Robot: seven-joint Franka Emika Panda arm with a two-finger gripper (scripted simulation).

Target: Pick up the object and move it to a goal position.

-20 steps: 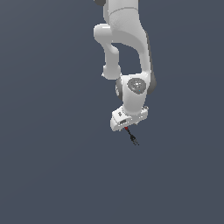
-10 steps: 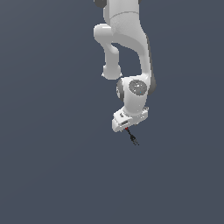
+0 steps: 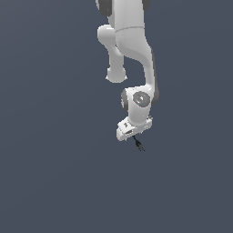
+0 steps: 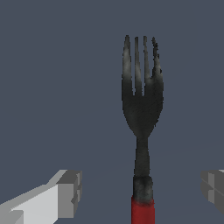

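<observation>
The fork (image 4: 141, 109) has a black pronged end and a red handle (image 4: 142, 212). It lies flat on the grey floor. In the wrist view my gripper (image 4: 140, 189) is open, with one finger (image 4: 65, 194) on one side of the handle and the other finger (image 4: 213, 187) on the other side. Both stand well apart from the handle. In the exterior view the fork (image 3: 139, 145) shows as a tiny dark sliver sticking out from under the white hand (image 3: 132, 129). The fingertips are hidden there.
Plain dark grey floor (image 3: 54, 173) lies all around. The white arm (image 3: 132, 50) rises above the hand. No goal marker shows in either view.
The hand has come down a little toward the fork over the last second. The fork has not moved.
</observation>
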